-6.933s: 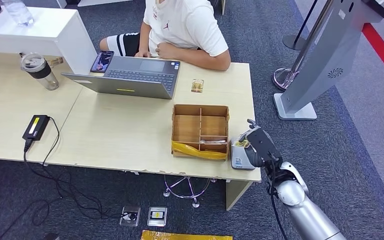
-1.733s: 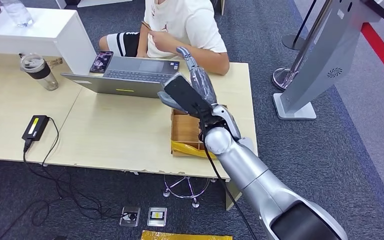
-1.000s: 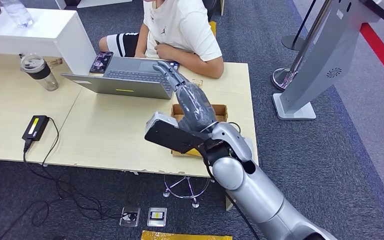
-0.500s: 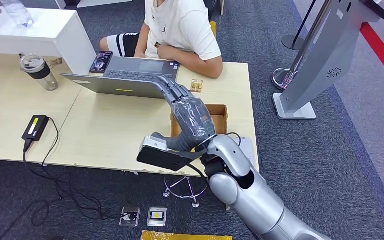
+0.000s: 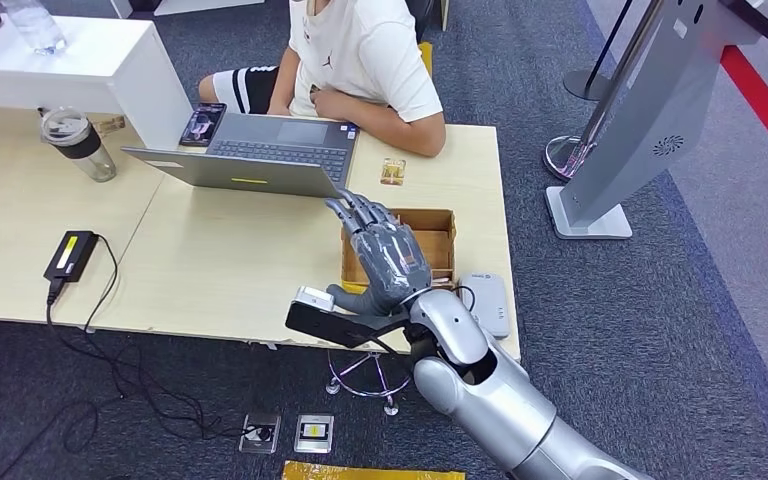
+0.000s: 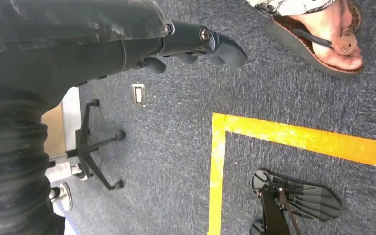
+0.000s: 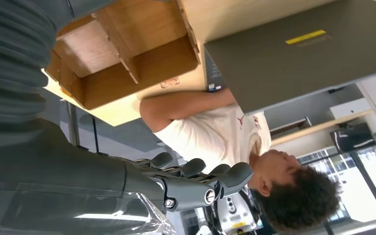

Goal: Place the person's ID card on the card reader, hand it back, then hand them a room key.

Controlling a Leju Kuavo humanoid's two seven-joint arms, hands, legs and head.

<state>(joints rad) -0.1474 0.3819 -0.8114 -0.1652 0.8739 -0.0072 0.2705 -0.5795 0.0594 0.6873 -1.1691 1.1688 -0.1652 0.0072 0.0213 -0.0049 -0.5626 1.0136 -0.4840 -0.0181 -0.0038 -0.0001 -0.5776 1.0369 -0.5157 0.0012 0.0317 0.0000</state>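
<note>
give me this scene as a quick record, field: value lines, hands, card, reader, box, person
right hand: above the wooden box, fingers apart, holds nothing
left hand: hangs over the carpet, fingers slightly curled, holds nothing
card: flat on the table, between person and wooden box
card reader: on the table's near right corner, nothing on it
wooden box: divided tray, yellow item inside
person: seated behind the laptop, forearm on the table

On the surface (image 5: 230,260), the divided box (image 5: 440,232) sits near the right end, with the card reader (image 5: 487,302) just beside it to the right and a small card (image 5: 393,171) behind it. The laptop (image 5: 260,155) stands left of that card, before the seated person (image 5: 365,55). A bottle (image 5: 78,142) stands further left, and a power brick (image 5: 71,253) lies nearer the front edge.
</note>
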